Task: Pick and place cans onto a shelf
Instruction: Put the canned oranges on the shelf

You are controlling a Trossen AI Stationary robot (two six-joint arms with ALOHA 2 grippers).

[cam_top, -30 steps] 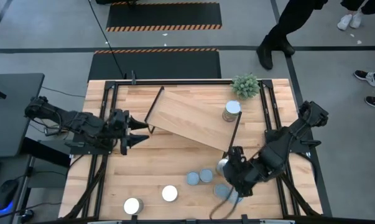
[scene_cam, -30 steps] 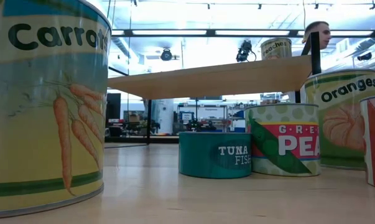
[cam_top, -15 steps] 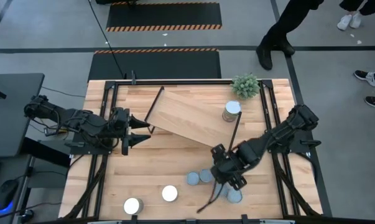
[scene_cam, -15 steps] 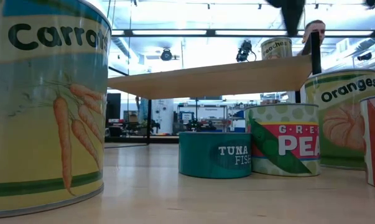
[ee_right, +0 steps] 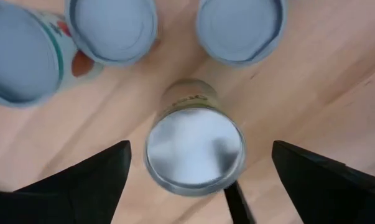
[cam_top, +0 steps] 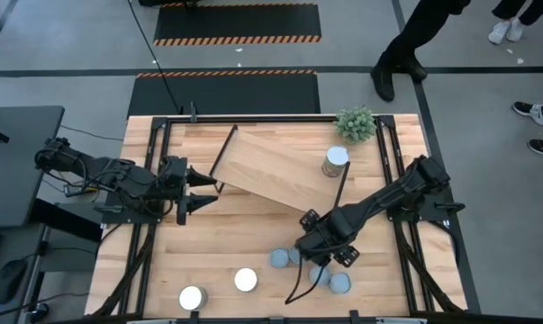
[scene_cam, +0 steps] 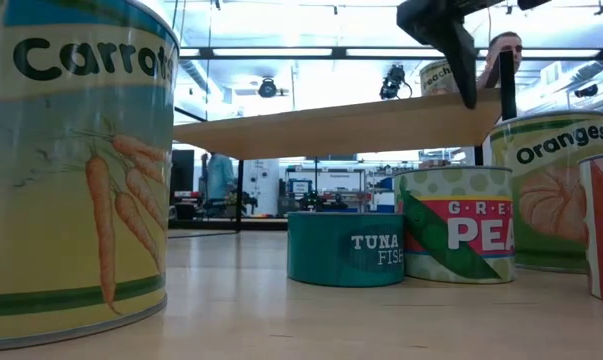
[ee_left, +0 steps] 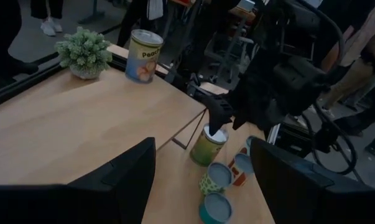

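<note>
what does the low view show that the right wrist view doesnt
Only the low view shows the printed labels: the carrots can, tuna can, peas can, the shelf and the can on it. Only the right wrist view shows the can tops, with a silver-topped can between the right end effector's open fingers. Both show cans on the table.

Light plank-wood tabletop [cam_top: 226, 252]: visible grain, smooth satin finish, faint reflections in the low view. Pale smooth-wood shelf board [cam_top: 280, 175] on thin matt black metal wire legs [cam_top: 221, 153]. Short cylindrical cans with matt blue-grey lids [ee_right: 240, 28]; the silver-topped metal can [ee_right: 194, 149] has a shiny, mirror-like lid. Printed paper labels look semi-gloss: teal tuna can [scene_cam: 346, 248], big yellow carrots can [scene_cam: 76, 160]. Dark arms' gripper fingers [ee_right: 81, 177] look like matt black plastic. Small green potted plant [ee_left: 84, 53] has fuzzy, rough foliage.
</note>
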